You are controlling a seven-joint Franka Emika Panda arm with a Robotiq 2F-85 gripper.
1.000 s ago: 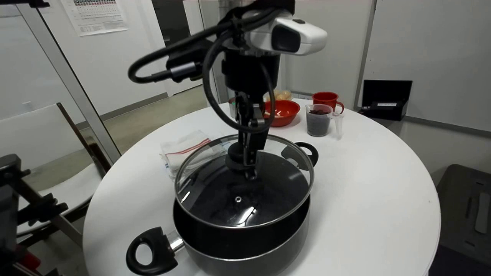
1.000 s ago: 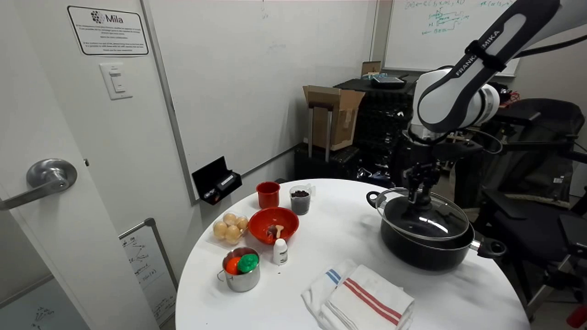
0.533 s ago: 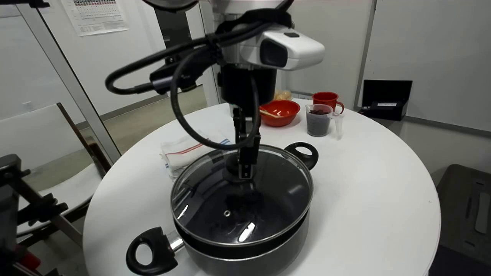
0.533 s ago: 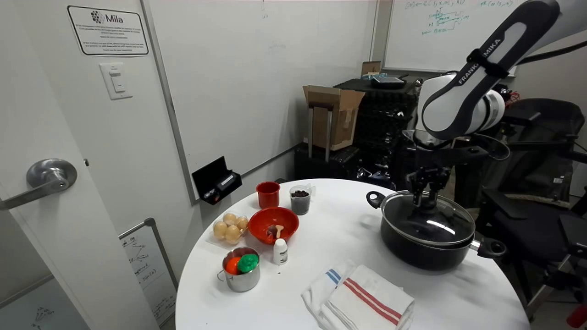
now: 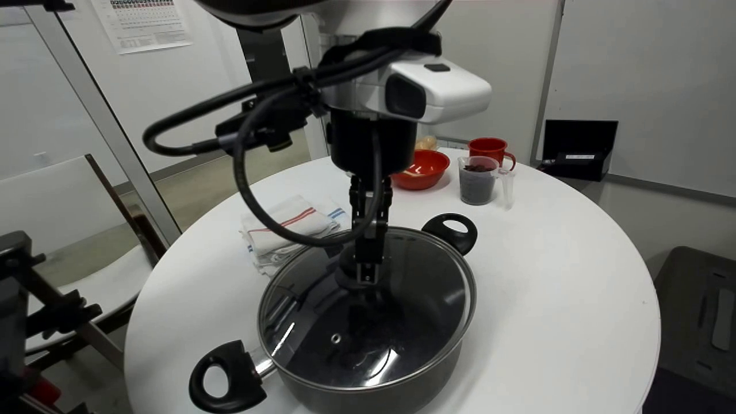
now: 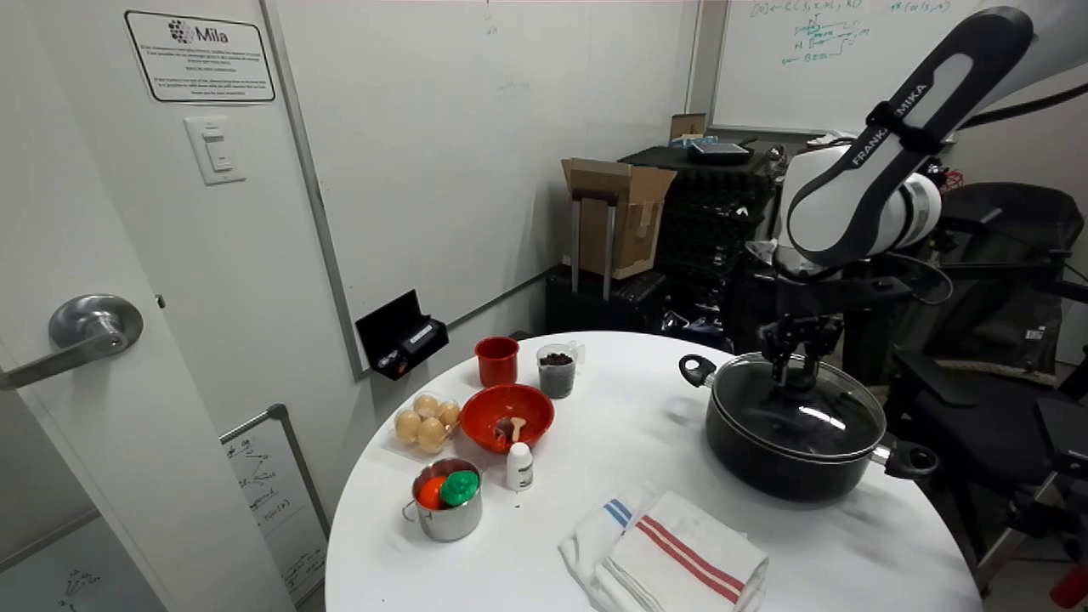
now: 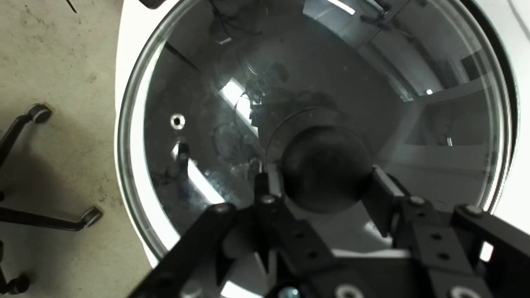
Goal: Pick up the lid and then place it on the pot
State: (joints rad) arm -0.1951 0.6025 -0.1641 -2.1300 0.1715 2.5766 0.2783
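Jaws of the gripper [image 7: 327, 179] hold the dark knob [image 7: 325, 159] of the glass lid [image 5: 408, 313] from both sides. The lid lies over the pot [image 6: 769, 474] on the white table [image 5: 558, 299], slightly off-centre; whether it is seated cannot be told.

In an exterior view the arm [image 6: 884, 153] is slanting downward into an upright wrist [image 5: 445, 89], while the gripper [image 7: 327, 178] is hanging tips-down beneath it, its two fingers [image 7: 290, 234] clasping inward from opposite sides, their tips standing apart.

Whiteboards [image 6: 501, 144], pale walls [image 6: 246, 280], floor [image 7: 54, 82] possibly concrete
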